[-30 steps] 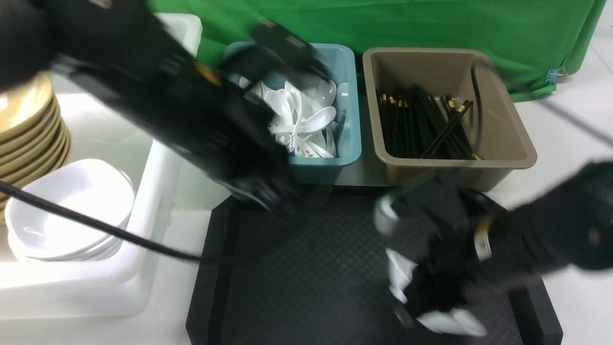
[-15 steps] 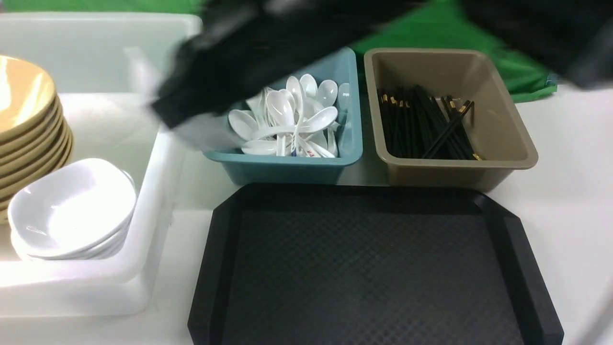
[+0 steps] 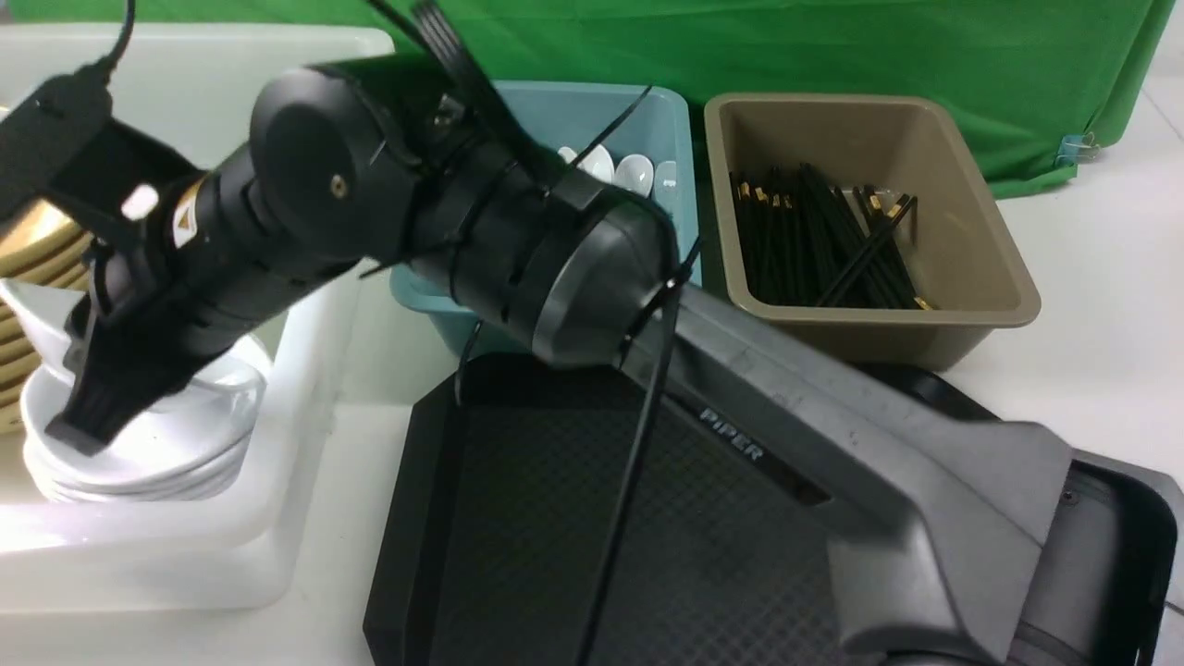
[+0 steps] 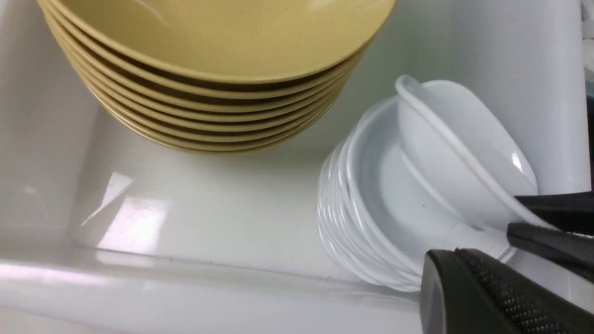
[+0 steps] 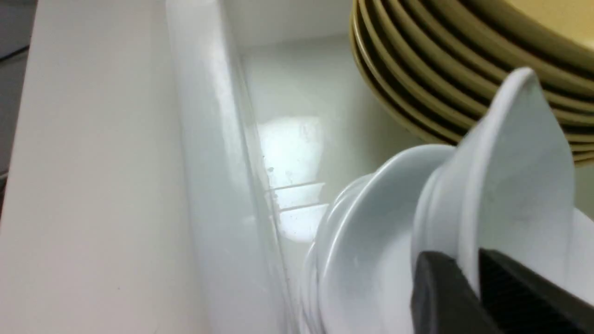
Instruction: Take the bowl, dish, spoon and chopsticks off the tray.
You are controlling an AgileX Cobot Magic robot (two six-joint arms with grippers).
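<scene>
Green cloth (image 3: pixel 832 46) hangs behind the white surface (image 3: pixel 1101 305).

My right arm (image 3: pixel 786 398) extends diagonally towards the white bin (image 3: pixel 277 499), its wrist (image 3: pixel 199 217) above the bin. The right gripper (image 5: pixel 469 260), within the bin, is clamped on a dish rim (image 5: pixel 471 218); my left gripper (image 4: pixel 452 254), over the bin, is closed.

A brown bin (image 3: pixel 869 338) is set on the pale worktop (image 3: pixel 1101 342), just beside a teal bin (image 3: pixel 680 199), which is partly hidden. A white bin (image 3: pixel 301 407) is seen farther left. Behind them, a green cloth (image 3: pixel 832 46) is hung (a small metal-and-blue clip (image 3: pixel 1078 148) is fixed near its right edge).
</scene>
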